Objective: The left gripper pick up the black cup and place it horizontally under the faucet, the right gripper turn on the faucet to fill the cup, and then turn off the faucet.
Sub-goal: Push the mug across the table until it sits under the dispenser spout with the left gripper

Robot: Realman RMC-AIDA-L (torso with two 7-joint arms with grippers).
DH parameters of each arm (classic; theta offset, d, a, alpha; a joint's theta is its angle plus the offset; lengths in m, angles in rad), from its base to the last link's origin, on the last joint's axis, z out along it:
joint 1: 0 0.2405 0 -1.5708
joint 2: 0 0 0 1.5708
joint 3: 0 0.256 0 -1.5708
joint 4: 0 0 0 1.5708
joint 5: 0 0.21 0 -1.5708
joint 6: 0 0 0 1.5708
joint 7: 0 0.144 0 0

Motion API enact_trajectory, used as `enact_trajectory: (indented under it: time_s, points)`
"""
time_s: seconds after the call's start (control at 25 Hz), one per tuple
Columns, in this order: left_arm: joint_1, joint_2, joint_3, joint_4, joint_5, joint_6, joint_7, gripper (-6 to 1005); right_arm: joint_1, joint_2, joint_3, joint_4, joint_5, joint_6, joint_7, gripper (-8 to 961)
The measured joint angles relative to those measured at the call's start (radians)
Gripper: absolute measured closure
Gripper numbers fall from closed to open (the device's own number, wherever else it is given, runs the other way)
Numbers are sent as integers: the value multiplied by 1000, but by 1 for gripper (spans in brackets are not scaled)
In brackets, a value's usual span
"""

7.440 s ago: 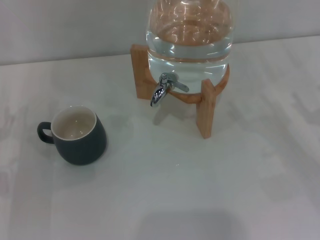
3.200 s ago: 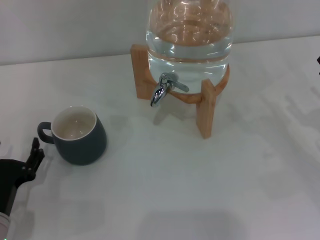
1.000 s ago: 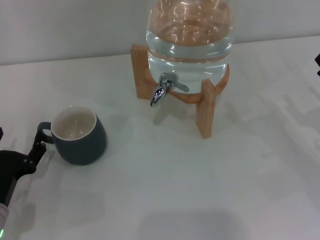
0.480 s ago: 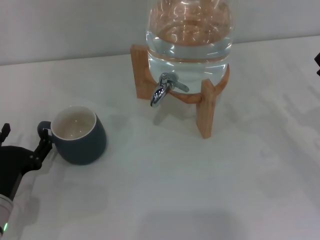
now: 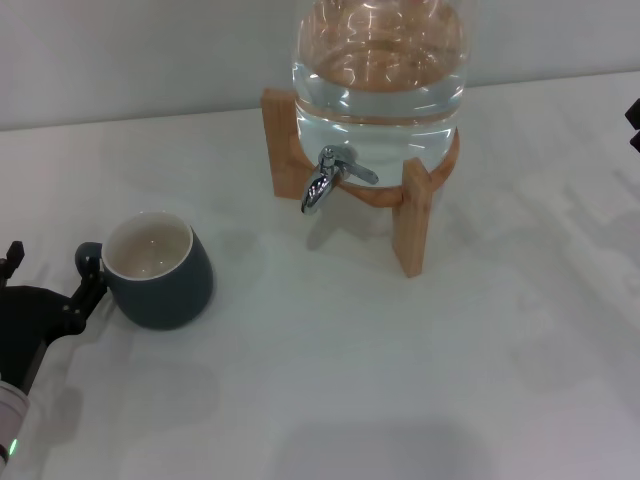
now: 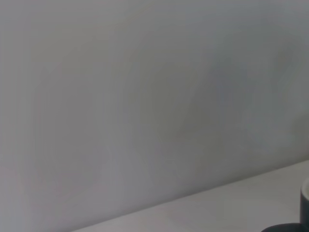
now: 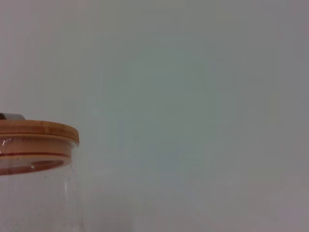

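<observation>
The black cup (image 5: 160, 272) stands upright on the white table, cream inside showing, its loop handle pointing left. My left gripper (image 5: 50, 270) sits low at the left edge and is open. One fingertip (image 5: 88, 285) lies right beside the cup's handle and the other is near the frame edge. The chrome faucet (image 5: 322, 185) juts from the glass water jar (image 5: 378, 70), well to the right of the cup and farther back. Only a black sliver of my right gripper (image 5: 634, 125) shows at the right edge.
The jar rests on a wooden stand (image 5: 411, 222) with legs reaching toward the front. A grey wall rises behind the table. In the right wrist view the jar's wooden lid (image 7: 36, 131) shows against the wall.
My left gripper has come in from the lower left and moved up beside the cup's handle, its fingers spread. Cup, jar and faucet have not moved.
</observation>
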Motion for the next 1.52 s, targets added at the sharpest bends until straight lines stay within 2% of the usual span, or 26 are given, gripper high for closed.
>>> enact_trajectory:
  time_s: [0.56,0.76,1.2,1.44,1.52]
  points:
    - [-6,0,-1,-8,0,-7,0,128,3,-2,0,0,0,-3,0,115]
    - [-8,0,1,-8,0,-10,0,193,3,-2,0,-1,0,-3,0,115]
    - [-15,1,1,-8,0,-28,0,674,3,-2,0,-2,0,-1,0,115]
    - [-16,1,1,-8,0,-33,0,900,3,-2,0,-2,0,-1,0,115]
    - [-18,1,-2,-8,0,-36,0,906,3,-2,0,-3,0,-1,0,115]
